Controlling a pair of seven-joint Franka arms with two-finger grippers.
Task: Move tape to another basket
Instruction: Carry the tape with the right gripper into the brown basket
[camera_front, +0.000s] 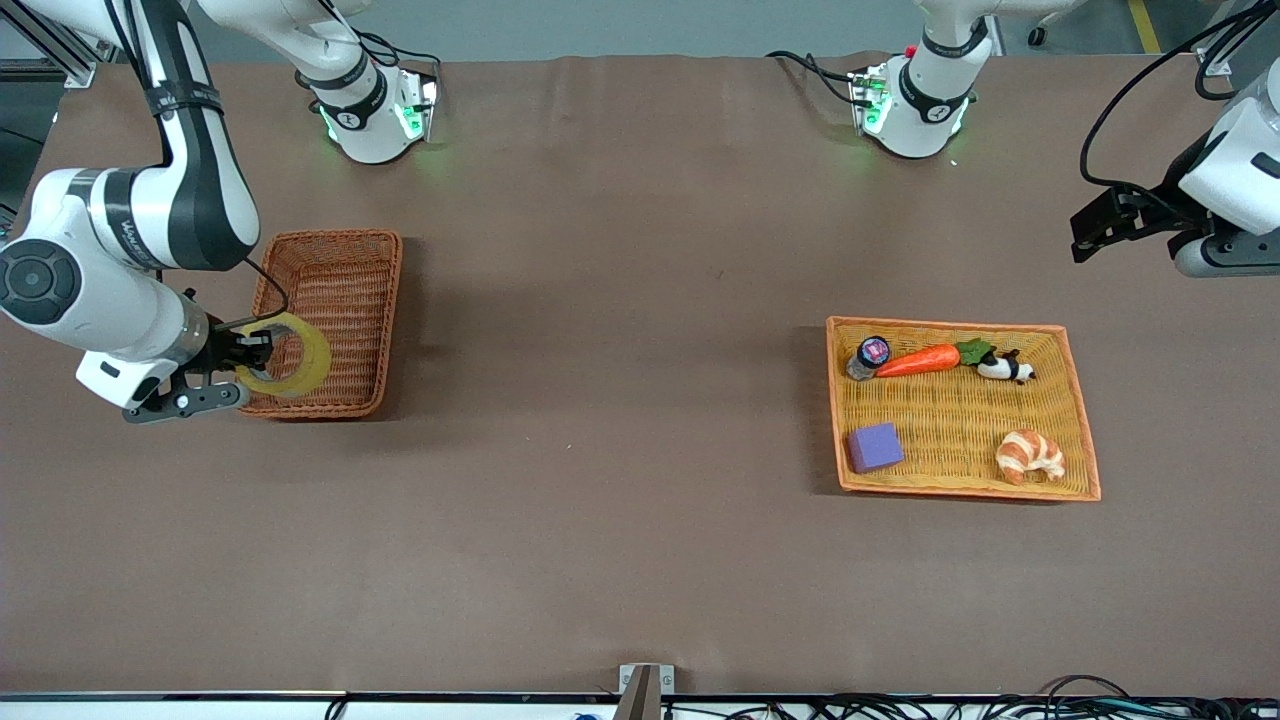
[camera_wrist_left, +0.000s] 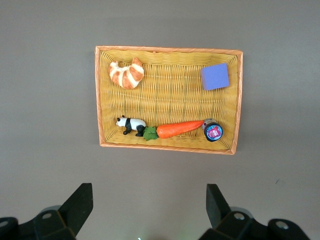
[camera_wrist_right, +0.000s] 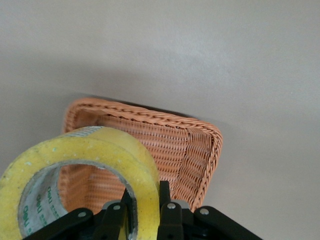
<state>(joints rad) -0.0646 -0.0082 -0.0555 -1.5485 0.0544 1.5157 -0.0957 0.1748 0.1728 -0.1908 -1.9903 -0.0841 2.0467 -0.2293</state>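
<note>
My right gripper is shut on the rim of the yellowish tape roll and holds it over the reddish-brown basket, at the basket's end nearer the front camera. In the right wrist view the tape fills the foreground, pinched between the fingers, with the basket below it. My left gripper is open and empty, up in the air above the bare table at the left arm's end; its fingertips show in the left wrist view.
A shallow yellow-orange tray lies toward the left arm's end. It holds a carrot, a small jar, a panda figure, a purple block and a croissant.
</note>
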